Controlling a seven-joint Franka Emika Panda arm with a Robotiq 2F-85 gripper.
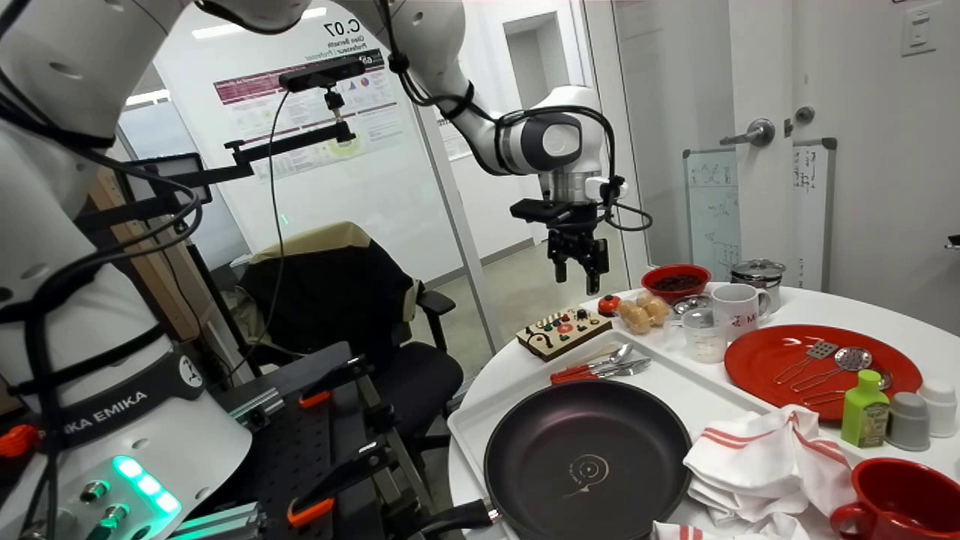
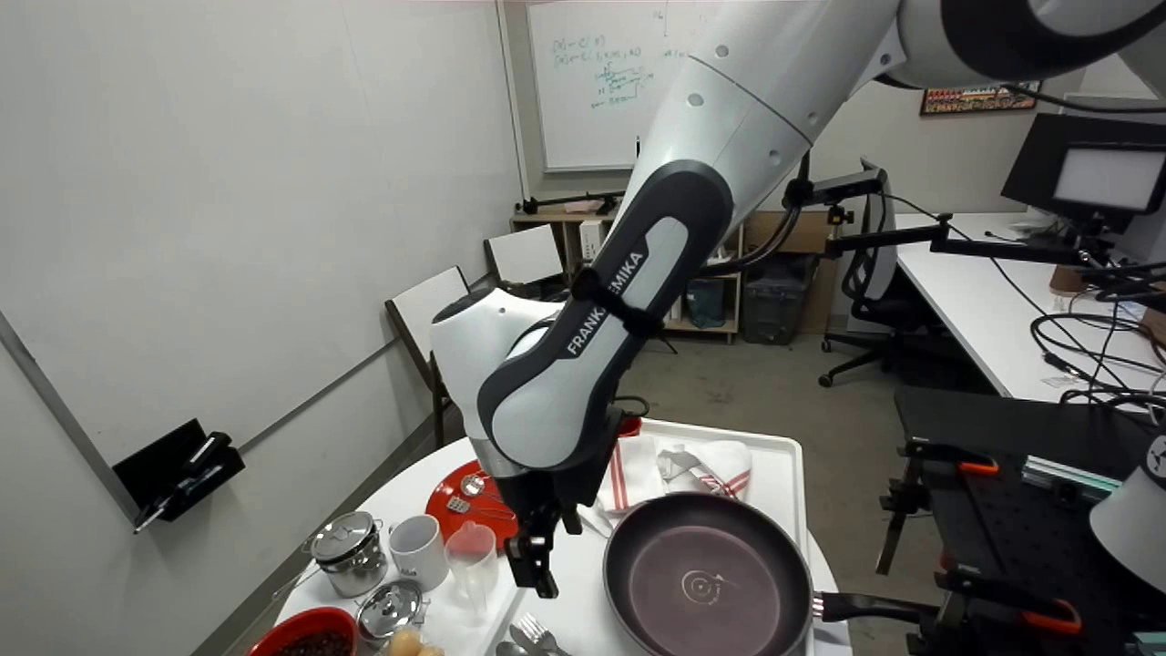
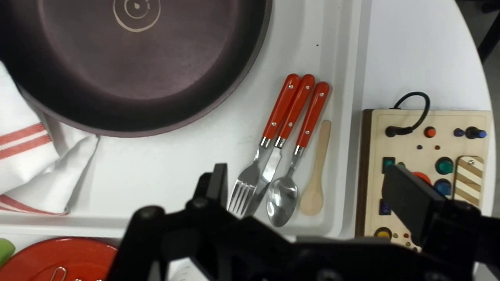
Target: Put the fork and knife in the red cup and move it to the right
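Tray [image 3: 156, 175]: white, smooth, rimmed, seemingly so loose items are corralled.
Pan [image 1: 589, 450]: dark, round, flat-bottomed.
Gripper [image 1: 577, 276]: fingers spread, nothing held, presumably so a handle can be straddled.
Red cup [image 1: 904, 502]: glossy; placed near right in an exterior view.
Knife [image 3: 280, 143], fork [image 3: 265, 142]: steel, red-handled; overlap at the tips cannot be told.

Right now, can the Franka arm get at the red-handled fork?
Looks like yes: the jaws stand open overhead, nothing lies on the red-handled fork, and the black frying pan stops short of it. The red-handled knife sits close alongside, though, so a grip might catch both.
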